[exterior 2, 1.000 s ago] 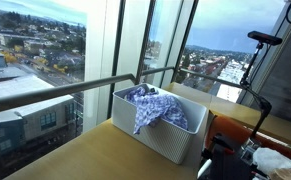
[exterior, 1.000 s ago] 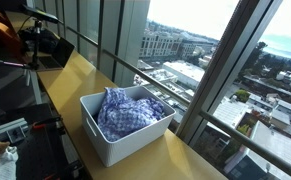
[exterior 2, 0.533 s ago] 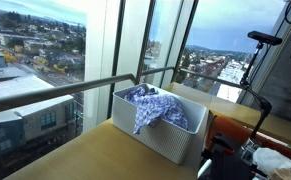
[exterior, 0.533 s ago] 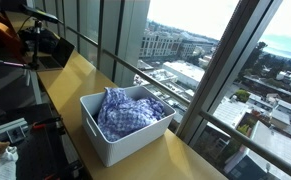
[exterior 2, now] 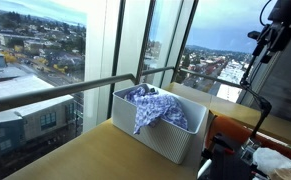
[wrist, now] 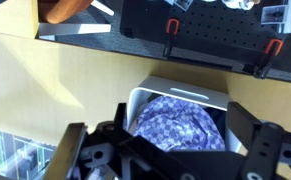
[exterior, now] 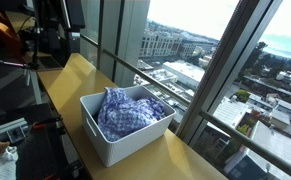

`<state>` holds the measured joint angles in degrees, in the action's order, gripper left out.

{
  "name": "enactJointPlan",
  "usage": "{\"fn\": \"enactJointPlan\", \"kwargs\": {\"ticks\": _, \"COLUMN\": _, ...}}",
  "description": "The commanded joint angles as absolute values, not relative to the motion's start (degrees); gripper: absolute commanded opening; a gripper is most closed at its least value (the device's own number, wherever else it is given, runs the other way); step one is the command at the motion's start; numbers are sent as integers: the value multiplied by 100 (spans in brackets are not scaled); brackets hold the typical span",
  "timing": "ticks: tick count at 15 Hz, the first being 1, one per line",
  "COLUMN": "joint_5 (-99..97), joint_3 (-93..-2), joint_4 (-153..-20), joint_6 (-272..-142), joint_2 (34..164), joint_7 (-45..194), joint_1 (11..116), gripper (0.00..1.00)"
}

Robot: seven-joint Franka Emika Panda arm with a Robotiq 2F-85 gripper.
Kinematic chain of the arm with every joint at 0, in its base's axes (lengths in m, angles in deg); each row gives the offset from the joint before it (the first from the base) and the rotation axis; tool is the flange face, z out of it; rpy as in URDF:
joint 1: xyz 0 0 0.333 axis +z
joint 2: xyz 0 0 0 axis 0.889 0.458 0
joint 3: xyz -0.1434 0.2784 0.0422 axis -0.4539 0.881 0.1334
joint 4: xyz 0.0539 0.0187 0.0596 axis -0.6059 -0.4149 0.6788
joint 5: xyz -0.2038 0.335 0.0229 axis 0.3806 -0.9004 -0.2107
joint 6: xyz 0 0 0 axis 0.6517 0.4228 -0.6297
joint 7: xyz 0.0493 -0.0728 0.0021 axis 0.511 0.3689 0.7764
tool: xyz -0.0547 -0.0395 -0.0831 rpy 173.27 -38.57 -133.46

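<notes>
Exterior views face bin (exterior: 135, 143) from opposite ends, wrist view above

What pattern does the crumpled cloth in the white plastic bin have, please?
The crumpled fabric cloth has a blue-and-white checked pattern, visible in an exterior view.

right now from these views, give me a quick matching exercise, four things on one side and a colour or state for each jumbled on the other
Things:
1. cloth
2. bin
3. jaws
4. counter

Colour or state:
a. plain white
b. standing open, holding nothing
c. blue-and-white checked, bunched up inside the bin
d. tan wood, running along the window

Pairs: 1-c, 2-a, 3-b, 4-d
</notes>
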<state>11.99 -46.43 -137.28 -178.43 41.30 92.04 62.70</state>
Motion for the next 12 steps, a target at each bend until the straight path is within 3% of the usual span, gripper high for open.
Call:
{"fn": "enactJointPlan", "kwargs": {"ticks": 1, "joint_5": 1209, "joint_3": -4779, "joint_4": -13721, "joint_6": -19142, "joint_2": 4759, "joint_7": 9204, "joint_1": 6333, "gripper": 100}}
{"fn": "enactJointPlan", "kwargs": {"ticks": 12, "joint_5": 275, "joint_3": -4707, "joint_4": -13166, "joint_6": -22013, "joint_2": 7405, "joint_7": 9548, "joint_1": 6554, "gripper": 100}}
